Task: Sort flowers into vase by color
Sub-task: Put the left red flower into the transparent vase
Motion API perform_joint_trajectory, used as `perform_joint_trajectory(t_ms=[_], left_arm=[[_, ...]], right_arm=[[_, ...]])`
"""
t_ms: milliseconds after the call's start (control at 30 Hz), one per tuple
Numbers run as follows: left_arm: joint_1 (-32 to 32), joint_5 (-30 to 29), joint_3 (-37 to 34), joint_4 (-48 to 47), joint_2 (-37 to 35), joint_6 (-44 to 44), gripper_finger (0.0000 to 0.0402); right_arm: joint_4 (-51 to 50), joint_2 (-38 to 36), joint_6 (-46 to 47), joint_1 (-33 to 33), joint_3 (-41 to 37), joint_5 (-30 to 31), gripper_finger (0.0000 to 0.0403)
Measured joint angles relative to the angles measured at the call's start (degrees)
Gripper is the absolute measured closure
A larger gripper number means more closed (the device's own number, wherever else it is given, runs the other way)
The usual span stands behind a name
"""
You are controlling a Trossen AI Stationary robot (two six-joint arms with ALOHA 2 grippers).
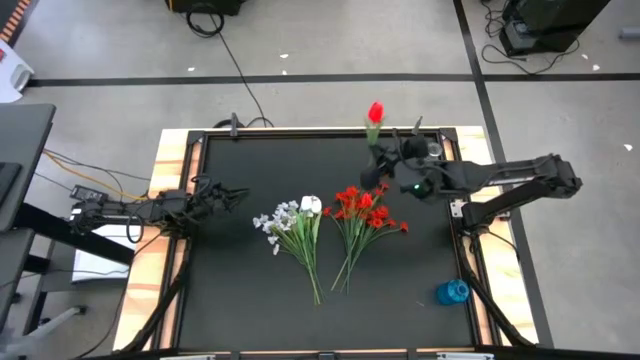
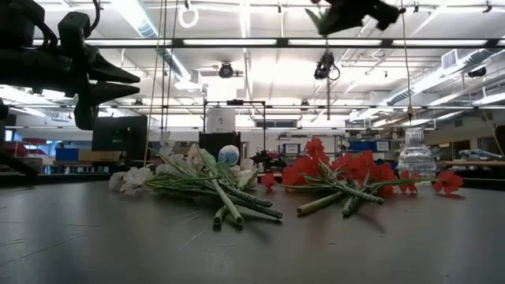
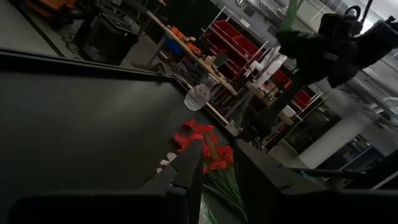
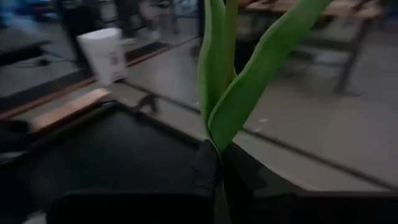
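A red flower (image 1: 376, 112) on a green stalk is lifted high over the table's far edge, with my right gripper (image 1: 382, 160) shut on it. Its long leaves (image 4: 249, 81) rise past the fingers in the right wrist view. A bunch of white and pale-blue flowers (image 1: 295, 222) and a bunch of red flowers (image 1: 365, 212) lie side by side on the black table top, stalks toward the near edge. A clear glass vase (image 2: 416, 154) stands on the table behind the red bunch. My left gripper (image 1: 235, 195) waits open and level at the table's left side. My right gripper pinches the flower's green stalk (image 4: 215, 148) between its two fingers, just below where the leaves branch off. The fingers lie across the stalk. The flower is lifted clear of the table, and its red bloom (image 1: 376, 112) points toward the far edge.
A small blue object (image 1: 452, 292) sits near the table's right front corner. The wooden frame (image 1: 170, 180) borders the black top. The clear vase (image 3: 198, 96) stands close to the table's edge in the left wrist view. Cables lie on the floor beyond the table.
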Motion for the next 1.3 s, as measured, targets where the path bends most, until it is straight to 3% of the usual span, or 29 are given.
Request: perform_joint_trajectory(t_ms=[400, 600, 867, 1033, 1300], left_arm=[[-0.36, -0.43, 0.00, 1.61, 0.42, 0.70, 0.0306], [-0.73, -0.46, 1.57, 8.14, 3.64, 7.02, 0.0306], [-0.58, -0.46, 10.43, 8.73, 15.48, 13.87, 0.0306], [-0.58, -0.12, 16.83, 8.86, 25.75, 16.79, 0.0306], [-0.58, 0.21, 27.90, 8.87, 40.25, 22.19, 0.0306]], right_arm=[[-9.66, -6.96, -1.64, -4.60, 0.00, 14.09, 0.0384], [-15.02, -10.85, -1.68, -8.63, 0.00, 15.08, 0.0387], [-15.58, -16.54, -5.52, -13.77, -2.24, 16.64, 0.0387], [-9.24, -20.17, -5.30, -17.12, -7.72, 19.37, 0.0387], [-1.46, -20.58, -19.88, -21.25, -9.79, 20.39, 0.0387]])
